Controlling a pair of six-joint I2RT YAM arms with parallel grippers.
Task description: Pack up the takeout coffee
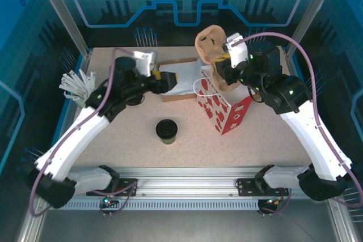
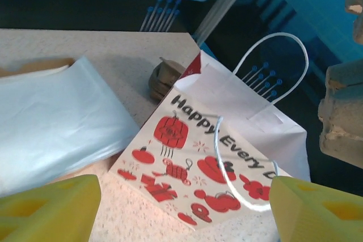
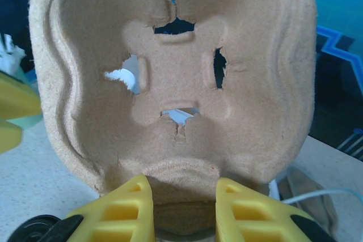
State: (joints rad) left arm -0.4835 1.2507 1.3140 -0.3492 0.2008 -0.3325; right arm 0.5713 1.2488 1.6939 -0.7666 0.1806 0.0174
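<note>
The takeout coffee [image 1: 167, 131], a dark green cup with a black lid, stands upright in the middle of the table, apart from both arms. Behind it lies a white paper bag [image 1: 221, 107] with red prints [image 2: 193, 157], its mouth toward the right arm. My left gripper [image 1: 169, 80] [image 2: 186, 191] hangs open just left of the bag, and the bag's near handle loop [image 2: 224, 162] curves close to the right finger. My right gripper [image 1: 217, 72] [image 3: 184, 199] is shut on the edge of the brown pulp cup tray [image 1: 208, 42] [image 3: 176, 72], held upright above the bag.
A pale mint cup of white sticks [image 1: 76, 83] stands at the table's left edge. A white sheet [image 1: 182, 76] [image 2: 57, 117] lies on a brown board behind the left gripper. A small brown stack [image 2: 161, 77] sits behind the bag. Frame posts stand at the back corners.
</note>
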